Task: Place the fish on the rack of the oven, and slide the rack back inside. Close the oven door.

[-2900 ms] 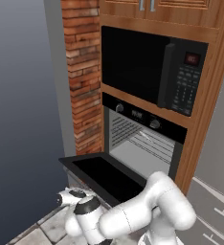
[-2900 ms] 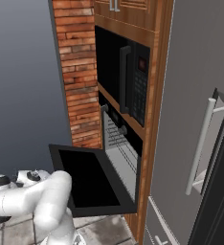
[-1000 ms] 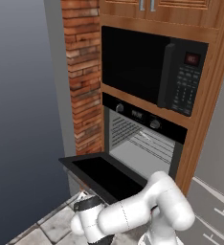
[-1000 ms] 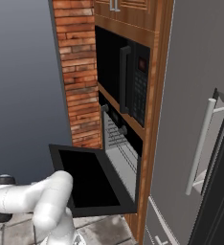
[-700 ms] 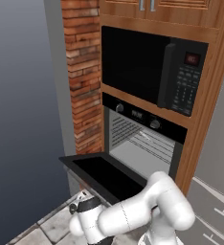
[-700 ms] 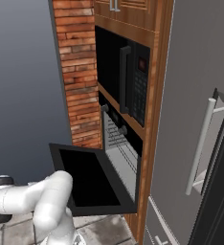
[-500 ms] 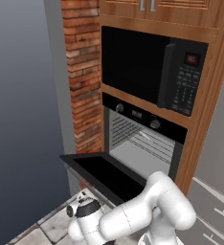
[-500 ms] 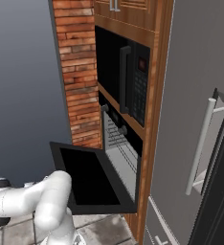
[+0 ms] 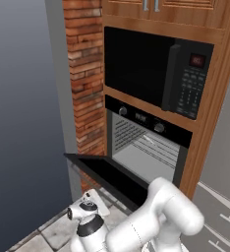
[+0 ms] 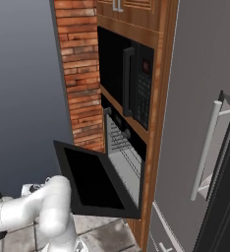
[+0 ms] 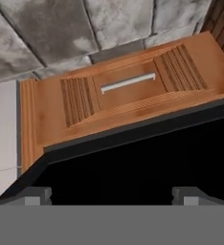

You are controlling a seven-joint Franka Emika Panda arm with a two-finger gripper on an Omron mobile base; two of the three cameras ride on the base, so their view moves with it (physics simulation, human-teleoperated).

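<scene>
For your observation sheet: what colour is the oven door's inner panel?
Black, clearest in the right base view on the oven door.

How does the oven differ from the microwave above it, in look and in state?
The oven has its door dropped open, showing ribbed silver walls; the microwave is shut and dark. The oven has round knobs; the microwave has a keypad. The oven sits lower. Both are black and built into the same wooden column.

hidden: part of brick wall behind oven door [image 10: 91, 183] in right base view | cut off: arm
</scene>
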